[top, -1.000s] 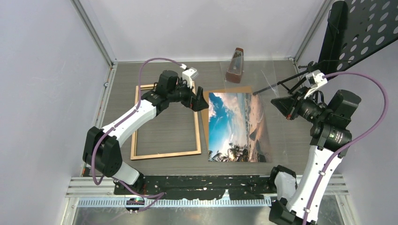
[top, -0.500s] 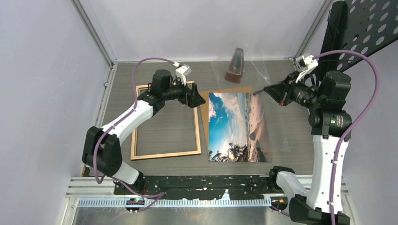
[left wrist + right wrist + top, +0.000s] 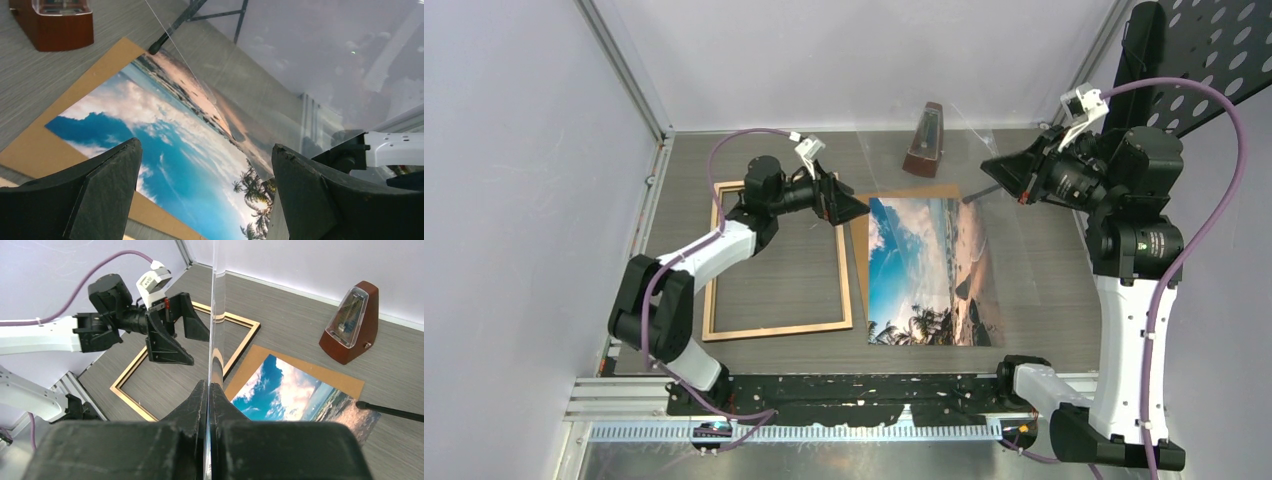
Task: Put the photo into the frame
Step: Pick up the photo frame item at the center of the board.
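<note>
While the right gripper (image 3: 209, 387) pinched the clear pane (image 3: 310, 60) aloft near the far-right corner, seemingly freeing the frame (image 3: 774, 328), the left gripper (image 3: 856, 205) hung spread.

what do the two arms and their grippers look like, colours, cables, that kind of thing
The left arm and right arm both have white link shells with bulky black joint housings. A purple cable loops along each. The left gripper and right gripper have matte black, wedge-shaped fingers, and a small white camera mount sits at each wrist. No markings are legible.
</note>
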`<state>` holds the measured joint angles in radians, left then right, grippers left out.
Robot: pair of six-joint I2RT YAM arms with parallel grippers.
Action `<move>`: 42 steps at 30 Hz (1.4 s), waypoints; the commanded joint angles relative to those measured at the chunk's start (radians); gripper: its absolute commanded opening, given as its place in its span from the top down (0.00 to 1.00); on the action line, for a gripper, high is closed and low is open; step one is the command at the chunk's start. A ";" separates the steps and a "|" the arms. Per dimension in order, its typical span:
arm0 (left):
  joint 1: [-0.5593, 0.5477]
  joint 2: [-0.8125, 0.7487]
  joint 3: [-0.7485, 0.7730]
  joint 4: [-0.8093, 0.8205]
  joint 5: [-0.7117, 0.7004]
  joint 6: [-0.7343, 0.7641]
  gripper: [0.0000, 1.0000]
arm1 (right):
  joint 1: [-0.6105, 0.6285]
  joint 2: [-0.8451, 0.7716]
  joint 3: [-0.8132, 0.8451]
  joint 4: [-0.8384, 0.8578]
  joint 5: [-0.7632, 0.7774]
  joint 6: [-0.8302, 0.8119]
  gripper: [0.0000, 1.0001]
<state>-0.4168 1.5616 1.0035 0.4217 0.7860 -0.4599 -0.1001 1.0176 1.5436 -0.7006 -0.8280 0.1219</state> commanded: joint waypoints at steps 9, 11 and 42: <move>-0.023 0.164 0.015 0.575 0.149 -0.334 0.01 | 0.013 0.012 0.100 0.108 -0.032 0.127 0.94; -0.036 0.171 0.013 0.589 0.152 -0.333 0.01 | 0.013 0.011 0.101 0.115 -0.038 0.141 0.94; -0.112 0.268 0.056 0.901 0.171 -0.571 0.14 | -0.041 -0.072 0.000 0.214 -0.109 0.270 0.94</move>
<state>-0.5236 1.8324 1.0302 1.2236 0.9363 -1.0073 -0.1307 0.9619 1.5539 -0.5625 -0.9119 0.3557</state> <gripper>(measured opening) 0.910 0.065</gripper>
